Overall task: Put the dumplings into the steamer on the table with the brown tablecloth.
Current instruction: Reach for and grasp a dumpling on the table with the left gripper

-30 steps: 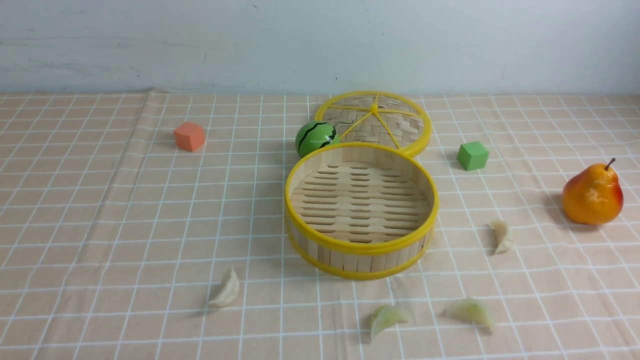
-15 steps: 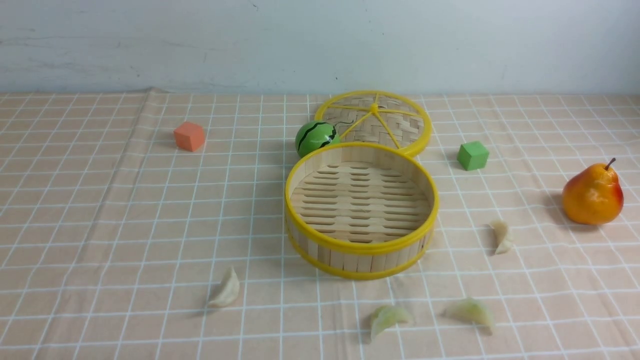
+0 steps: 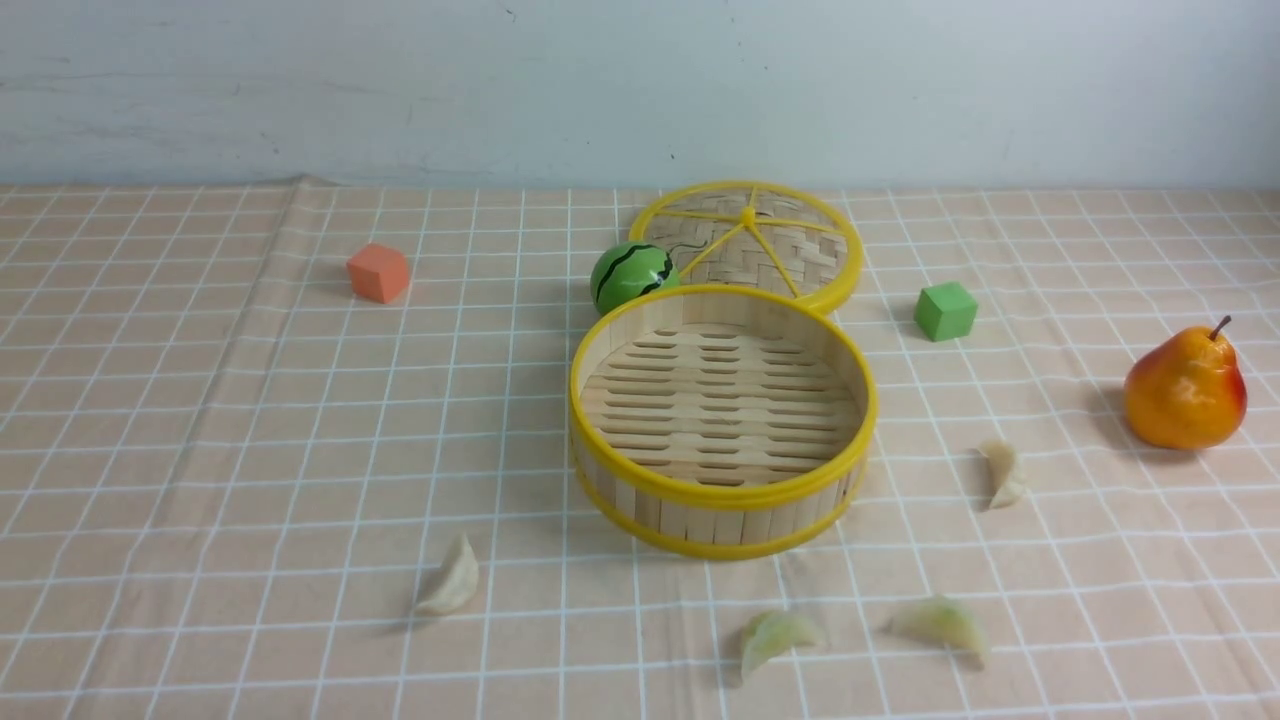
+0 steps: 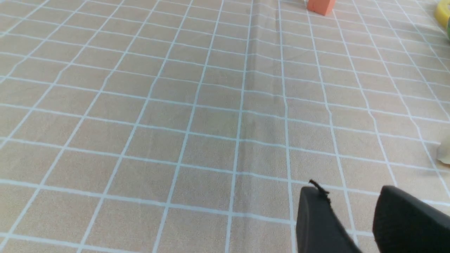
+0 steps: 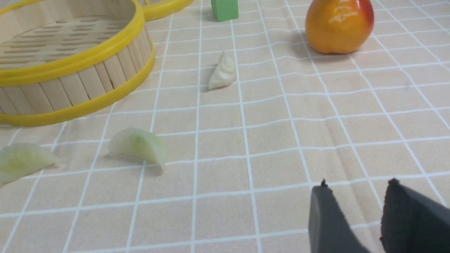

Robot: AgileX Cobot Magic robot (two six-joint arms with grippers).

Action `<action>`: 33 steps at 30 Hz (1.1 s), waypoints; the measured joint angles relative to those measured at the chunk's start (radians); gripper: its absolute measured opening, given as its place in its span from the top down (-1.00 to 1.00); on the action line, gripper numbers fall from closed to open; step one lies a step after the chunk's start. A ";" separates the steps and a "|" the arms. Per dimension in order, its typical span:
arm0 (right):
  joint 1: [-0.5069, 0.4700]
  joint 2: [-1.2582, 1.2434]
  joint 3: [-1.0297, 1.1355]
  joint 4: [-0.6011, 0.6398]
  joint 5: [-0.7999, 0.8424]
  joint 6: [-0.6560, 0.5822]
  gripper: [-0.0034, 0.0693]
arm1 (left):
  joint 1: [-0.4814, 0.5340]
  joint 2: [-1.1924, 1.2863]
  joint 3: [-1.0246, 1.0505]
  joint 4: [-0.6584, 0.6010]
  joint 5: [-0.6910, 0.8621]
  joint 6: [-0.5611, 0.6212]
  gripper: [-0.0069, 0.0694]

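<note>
the dumplings [image 3: 778, 635] look soft: a shallow pinch could squash one or drop it short of the steamer [image 3: 700, 515]. all four lie on the desk [image 3: 200, 450] outside the empty steamer. right pincer [image 5: 358, 186] (parted, empty) hovers near the greenish pair; left pincer [image 4: 349, 191], also parted and empty, sits apart from the nearest cream one.

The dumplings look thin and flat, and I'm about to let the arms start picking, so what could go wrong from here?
Pinched cloth: the left greenish dumpling and the right greenish dumpling lie low on the creased tablecloth, so a closing grip may grab fabric.
Bumped steamer: both lie near its front wall; a reaching arm might nudge it.
Rolling: the watermelon ball sits just behind the steamer; a shove could send it off.
</note>
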 joint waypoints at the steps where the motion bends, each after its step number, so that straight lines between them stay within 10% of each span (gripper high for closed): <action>1: 0.000 0.000 0.000 0.013 0.000 0.000 0.25 | 0.000 0.000 0.000 -0.028 -0.018 -0.021 0.19; 10: 0.000 0.000 0.005 0.534 0.012 0.237 0.25 | 0.000 0.000 0.000 -0.773 -0.123 -0.543 0.19; 18: 0.000 0.000 0.010 0.762 0.019 0.315 0.25 | 0.000 0.000 0.000 -0.959 -0.122 -0.582 0.19; 26: 0.000 0.000 -0.003 0.754 -0.014 0.192 0.25 | 0.000 0.000 -0.177 -0.998 0.027 -0.149 0.21; 33: 0.000 0.155 -0.230 0.656 -0.010 -0.106 0.48 | 0.000 0.282 -0.532 -0.714 0.318 0.173 0.74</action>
